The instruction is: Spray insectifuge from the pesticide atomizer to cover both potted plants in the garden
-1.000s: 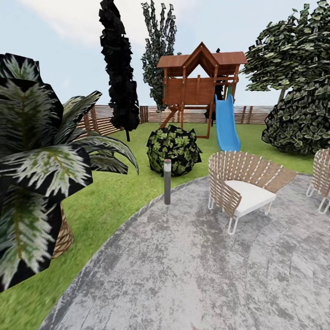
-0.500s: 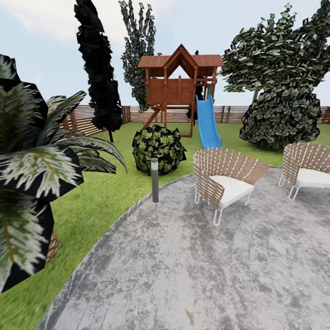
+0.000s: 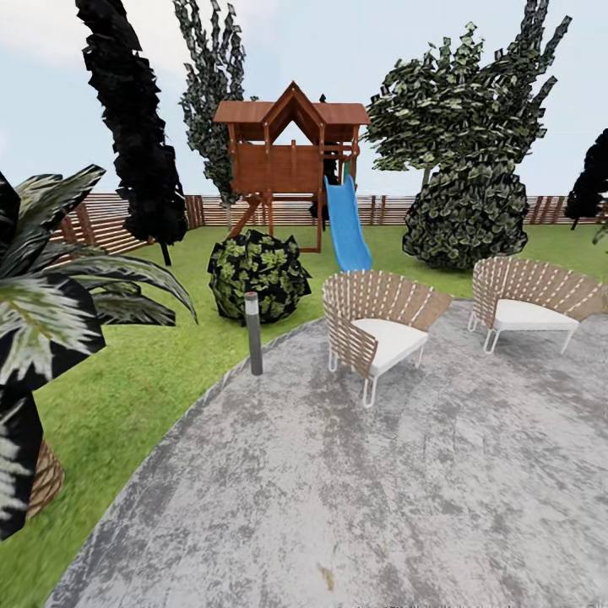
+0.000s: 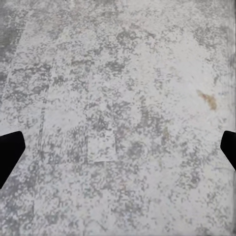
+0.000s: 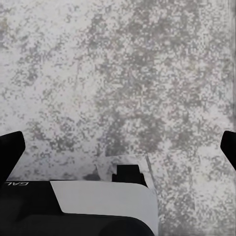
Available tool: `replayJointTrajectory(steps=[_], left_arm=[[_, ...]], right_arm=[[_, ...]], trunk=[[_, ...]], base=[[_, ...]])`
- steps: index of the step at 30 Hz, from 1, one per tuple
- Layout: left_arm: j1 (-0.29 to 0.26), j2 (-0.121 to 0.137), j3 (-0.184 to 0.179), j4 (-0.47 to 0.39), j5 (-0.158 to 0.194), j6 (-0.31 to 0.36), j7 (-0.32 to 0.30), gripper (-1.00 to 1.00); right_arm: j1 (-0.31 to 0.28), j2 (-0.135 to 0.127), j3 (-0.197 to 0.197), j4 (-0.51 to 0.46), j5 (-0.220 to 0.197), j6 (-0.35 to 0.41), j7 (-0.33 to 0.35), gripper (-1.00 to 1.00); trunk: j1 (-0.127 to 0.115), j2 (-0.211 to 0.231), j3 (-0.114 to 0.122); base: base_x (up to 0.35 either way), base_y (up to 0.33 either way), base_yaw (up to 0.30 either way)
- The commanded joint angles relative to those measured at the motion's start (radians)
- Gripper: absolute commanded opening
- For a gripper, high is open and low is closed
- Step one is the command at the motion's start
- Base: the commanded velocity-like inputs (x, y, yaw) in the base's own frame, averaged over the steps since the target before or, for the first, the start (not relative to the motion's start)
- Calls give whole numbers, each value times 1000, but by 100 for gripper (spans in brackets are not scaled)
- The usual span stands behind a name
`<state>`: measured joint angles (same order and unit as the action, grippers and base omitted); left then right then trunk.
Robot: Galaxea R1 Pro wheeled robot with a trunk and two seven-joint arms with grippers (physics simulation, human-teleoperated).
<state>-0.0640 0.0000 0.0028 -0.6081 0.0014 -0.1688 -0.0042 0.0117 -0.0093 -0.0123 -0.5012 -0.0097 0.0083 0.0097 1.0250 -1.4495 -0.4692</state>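
A: Location?

B: The garden (image 3: 160, 371). A grey mottled round patio (image 3: 380, 490) takes the near ground; its curved edge meets green lawn on the left side of the head view.

A: Task items?

B: No atomizer or low rosette plant identifiable from this position.

A: Containers?

B: One, at the near left: a palm (image 3: 51, 312) with striped leaves, whose base (image 3: 46, 481) has a woven look. I cannot tell whether that is a pot or the trunk.

A: Edges and clearance?

B: A slim grey bollard lamp (image 3: 253, 333) stands upright on the patio edge, just in front of a round leafy bush (image 3: 257, 274). Two curved slatted chairs with white cushions, one central (image 3: 376, 329) and one further right (image 3: 532, 304), stand well apart from each other. The paving before them is open. A brown slatted fence (image 3: 101, 224) closes the far side, with a wooden playhouse (image 3: 291, 160), a blue slide (image 3: 344, 224) and tall trees in front of it.

A: Tools?

B: Left tool (image 4: 118, 152): dark fingertips (image 4: 10, 152) at opposite margins of its wrist view, spread wide, nothing between them, speckled paving below. Right tool (image 5: 118, 150): same, fingers wide apart and holding nothing, over paving, with a white and black part of the robot (image 5: 98, 209) beneath.
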Motion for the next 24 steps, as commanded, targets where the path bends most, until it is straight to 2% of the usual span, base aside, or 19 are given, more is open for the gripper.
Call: replayJointTrajectory(steps=[1, 24], left_arm=[[0, 0, 0, 0, 0, -3, 0, 100], [0, 0, 0, 13, -1, -3, 0, 100]], right_arm=[[1, 0, -1, -2, -1, 1, 1, 100], [1, 1, -1, -2, -1, 1, 1, 100]], trunk=[[0, 0, -1], [0, 0, -1]], base=[[0, 0, -271], [0, 0, -272]])
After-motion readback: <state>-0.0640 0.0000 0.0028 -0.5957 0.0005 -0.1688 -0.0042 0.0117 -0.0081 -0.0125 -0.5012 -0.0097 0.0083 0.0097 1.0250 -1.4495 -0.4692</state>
